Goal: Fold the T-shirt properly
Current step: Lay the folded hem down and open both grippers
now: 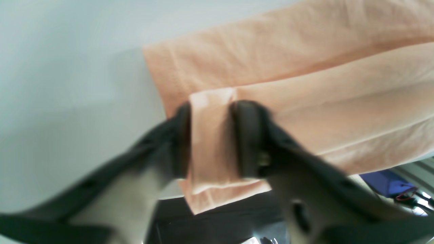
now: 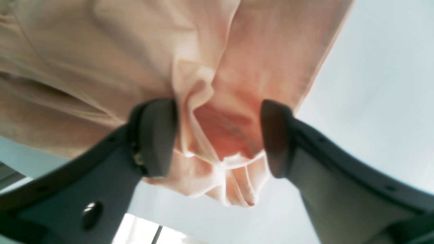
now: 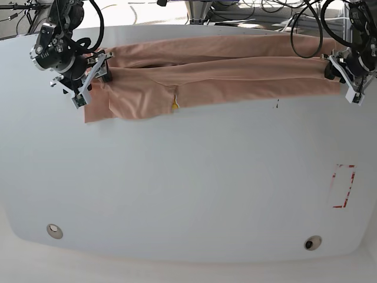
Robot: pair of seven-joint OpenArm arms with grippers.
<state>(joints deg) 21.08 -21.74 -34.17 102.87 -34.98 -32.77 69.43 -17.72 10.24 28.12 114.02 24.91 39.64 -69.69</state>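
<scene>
Left hand (image 1: 210, 139) parted; right hand (image 2: 218, 135) spread wide.

One salmon-pink cotton T-shirt (image 3: 212, 71) folded into a long band, one white surface (image 3: 188, 188), two black robot grippers (image 3: 97, 73) (image 3: 341, 73), two round metal discs (image 3: 54, 230) (image 3: 313, 242), one red rectangular outline (image 3: 343, 186)

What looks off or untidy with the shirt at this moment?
The T-shirt lies as a long band across the table's far side, but the fold is uneven: near the right gripper a wider flap sags toward the camera, a yellow speck peeking from its edge. In that wrist view the cloth between the jaws is bunched.
</scene>
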